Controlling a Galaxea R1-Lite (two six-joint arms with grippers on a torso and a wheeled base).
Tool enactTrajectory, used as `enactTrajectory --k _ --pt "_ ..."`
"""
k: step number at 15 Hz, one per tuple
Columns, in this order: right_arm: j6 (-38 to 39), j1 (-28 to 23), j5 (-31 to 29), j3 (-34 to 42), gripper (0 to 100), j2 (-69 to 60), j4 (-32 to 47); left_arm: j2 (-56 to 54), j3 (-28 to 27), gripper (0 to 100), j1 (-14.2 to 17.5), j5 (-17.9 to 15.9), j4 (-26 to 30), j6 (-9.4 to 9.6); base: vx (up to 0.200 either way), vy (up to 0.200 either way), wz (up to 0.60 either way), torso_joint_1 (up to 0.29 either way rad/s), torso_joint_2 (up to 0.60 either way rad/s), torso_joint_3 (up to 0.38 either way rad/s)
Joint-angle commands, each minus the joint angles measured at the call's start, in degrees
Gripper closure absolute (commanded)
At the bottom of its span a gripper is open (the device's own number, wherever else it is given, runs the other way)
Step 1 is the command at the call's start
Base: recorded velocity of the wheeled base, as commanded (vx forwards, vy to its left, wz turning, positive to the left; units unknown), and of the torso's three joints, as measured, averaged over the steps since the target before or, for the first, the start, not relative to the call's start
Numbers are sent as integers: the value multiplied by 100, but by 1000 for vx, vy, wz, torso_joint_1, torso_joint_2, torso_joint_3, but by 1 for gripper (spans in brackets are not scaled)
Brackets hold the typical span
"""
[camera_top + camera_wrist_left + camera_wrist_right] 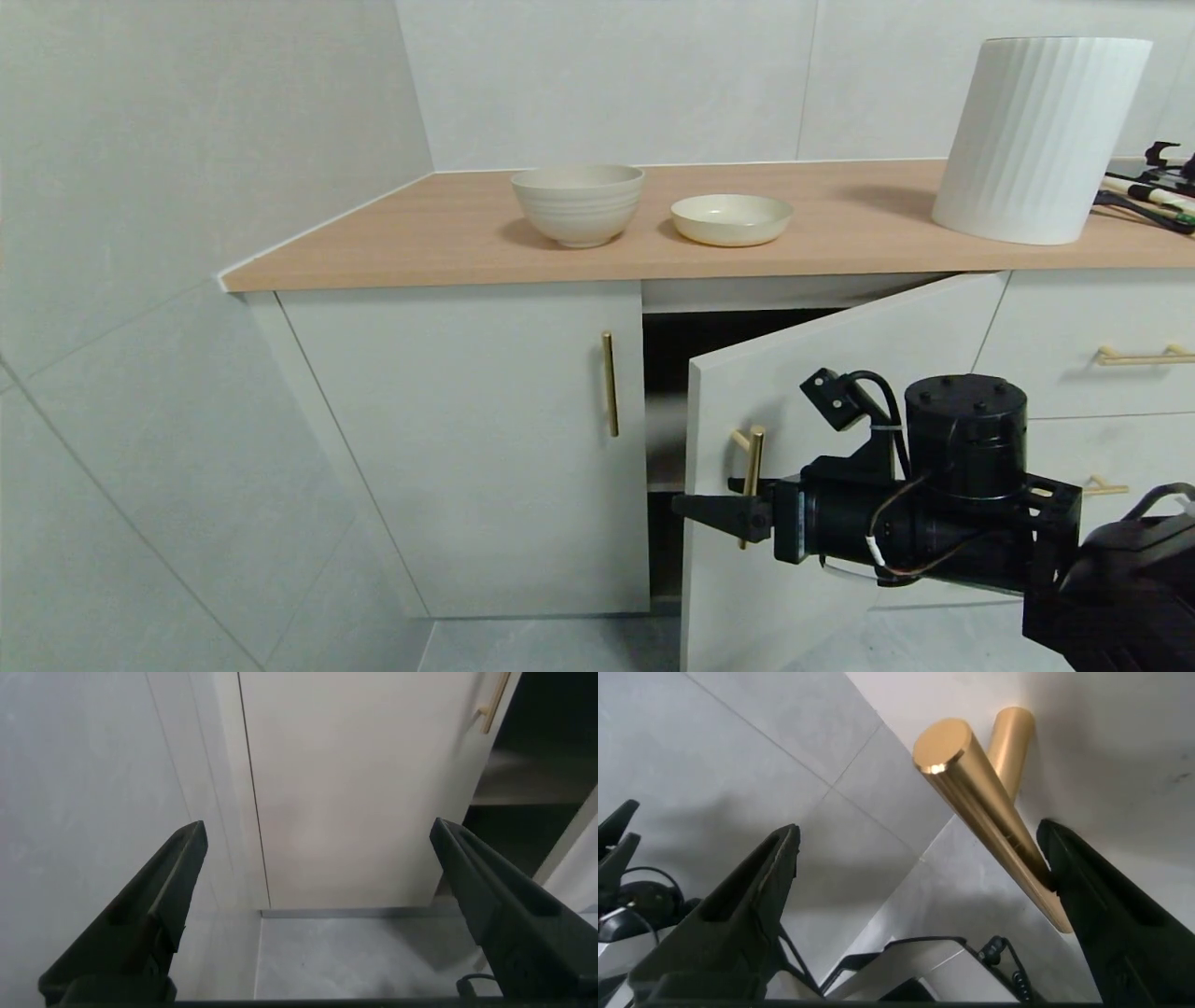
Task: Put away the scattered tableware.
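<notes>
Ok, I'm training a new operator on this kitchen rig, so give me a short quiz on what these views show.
1. True or false: the cabinet door beside the right end effector is fully shut.
2. What stands between that end effector's open jaws? A) a cup B) the brass door handle C) a spoon
3. How many tableware pieces sit on the countertop to the left of the white ribbed container?
Key: 1 false, it stands ajar. 2 B. 3 two: a bowl and a shallow dish.
</notes>
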Motion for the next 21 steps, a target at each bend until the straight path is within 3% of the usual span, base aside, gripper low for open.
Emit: enactTrajectory --k 1,4,6,7,8,10,12,15,16,19,21 --pt "-12 84 19 19 0 7 -48 9 -18 0 2 -35 -11 4 0 0 0 0 0 0" --pt "-12 102 19 19 0 33 -48 35 -747 0 2 -923 165 -13 0 0 0 0 0 0" --pt "5 128 19 19 0 68 -48 492 -1459 0 -25 -2259 674 -22 0 0 0 0 0 0" --pt "14 199 10 2 0 147 -48 1090 -1854 0 -25 -2936 780 -40 0 0 0 0 0 0" --pt "5 225 10 -7 0 165 -48 1802 -2250 0 -25 -3401 753 -101 0 0 0 0 0 0" --pt "5 234 10 -7 0 156 -48 2830 -2918 0 -42 -3858 745 -250 0 0 0 0 0 0" --pt "14 251 10 -16 0 130 -57 4271 -3568 0 -209 -4843 727 -268 0 0 0 0 0 0" --pt "49 295 2 10 0 174 -364 5616 -3814 0 -833 -5106 384 -294 0 0 0 0 0 0" --pt "49 287 2 28 0 253 -496 6442 -3806 0 -991 -5106 -213 -294 0 0 0 0 0 0" --pt "49 295 -7 72 0 262 -496 7840 -3744 0 -1114 -5089 -1532 -426 0 0 0 0 0 0" --pt "49 295 -7 90 0 253 -505 8499 -3718 0 -1202 -5080 -1822 -382 0 0 0 0 0 0"
